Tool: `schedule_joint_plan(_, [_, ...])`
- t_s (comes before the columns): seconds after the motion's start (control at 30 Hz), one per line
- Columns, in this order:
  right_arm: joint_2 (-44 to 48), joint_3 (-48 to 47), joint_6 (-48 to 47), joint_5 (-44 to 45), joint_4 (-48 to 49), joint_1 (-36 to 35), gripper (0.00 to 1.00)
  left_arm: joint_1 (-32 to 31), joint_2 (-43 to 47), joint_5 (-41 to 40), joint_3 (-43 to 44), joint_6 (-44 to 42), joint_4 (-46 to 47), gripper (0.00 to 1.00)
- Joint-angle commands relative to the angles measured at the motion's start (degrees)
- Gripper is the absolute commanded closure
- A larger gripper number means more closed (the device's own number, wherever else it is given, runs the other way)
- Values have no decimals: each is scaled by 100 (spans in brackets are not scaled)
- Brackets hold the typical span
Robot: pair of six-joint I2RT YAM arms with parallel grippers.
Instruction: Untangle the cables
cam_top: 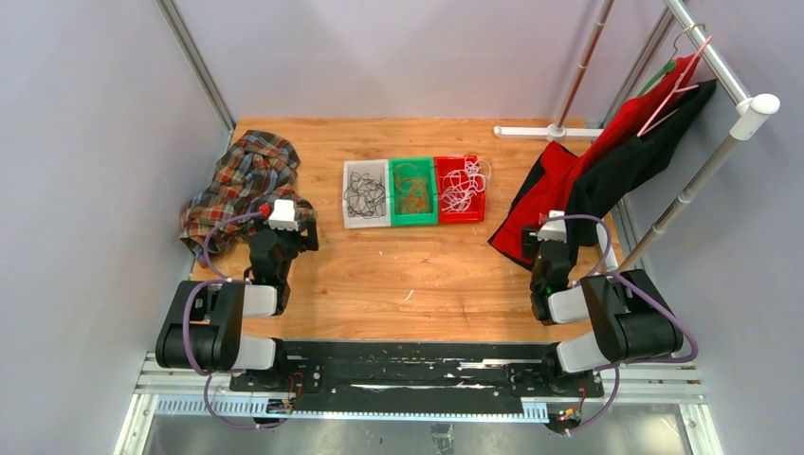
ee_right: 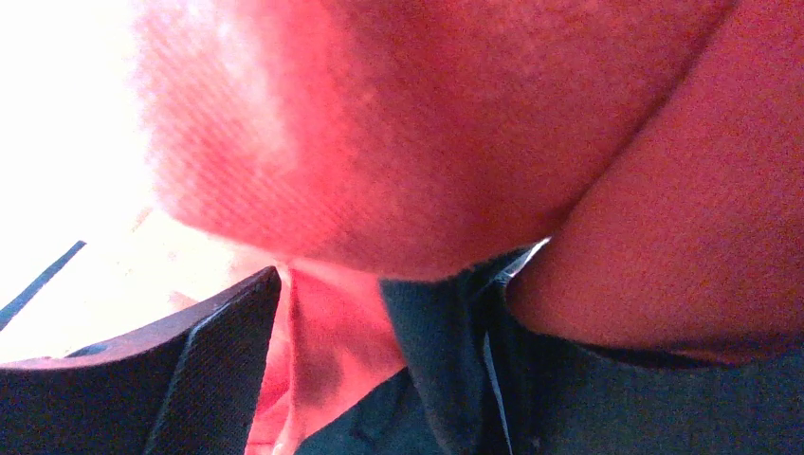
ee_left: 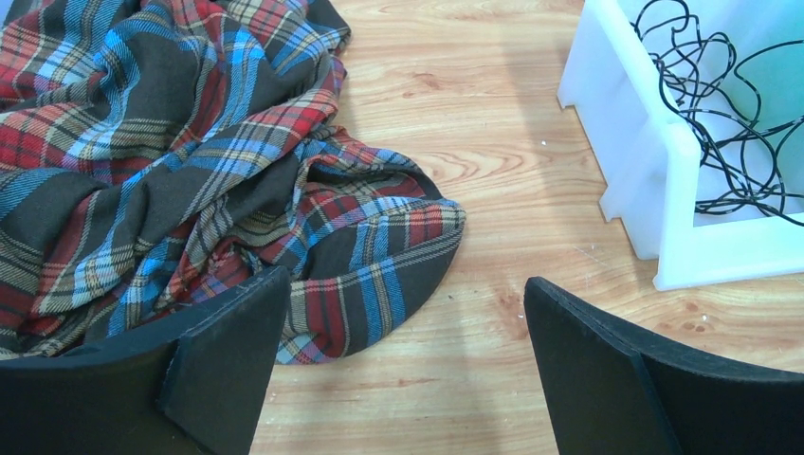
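**A:** The left gripper [ee_left: 403, 313] is spread wide beside the plaid shirt [ee_left: 171, 161], holding nothing. Where are the cables?

**B:** They look sorted: black cables [cam_top: 365, 196] in the white bin [cam_top: 346, 180], orange-brown cables [cam_top: 412, 192] in the green bin [cam_top: 413, 161], white cables [cam_top: 462, 188] in the red bin [cam_top: 456, 159].

**A:** And the right gripper [cam_top: 550, 237]?

**B:** It's pressed into the red garment [ee_right: 427, 142]. Only one finger shows, so I cannot tell. I'd free it next.

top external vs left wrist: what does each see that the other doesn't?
Top external only: green tray of orange-brown cables, red tray of white cables, right arm, red and black garment. Left wrist only: the left gripper seen from inside, jaws wide apart, nothing between. Both: plaid shirt, white tray of black cables, wooden table.
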State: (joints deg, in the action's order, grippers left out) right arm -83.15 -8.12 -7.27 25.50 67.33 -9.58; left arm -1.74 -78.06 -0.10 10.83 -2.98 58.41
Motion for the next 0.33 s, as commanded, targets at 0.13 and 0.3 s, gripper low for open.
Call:
schedule_joint_plan(0.13, [28, -255, 10, -191, -24, 206, 22, -20, 2, -60, 24, -9, 267, 2])
schedule_joint_plan(0.3, [131, -357, 169, -672, -449, 449, 22, -20, 4, -55, 25, -7, 267, 2])
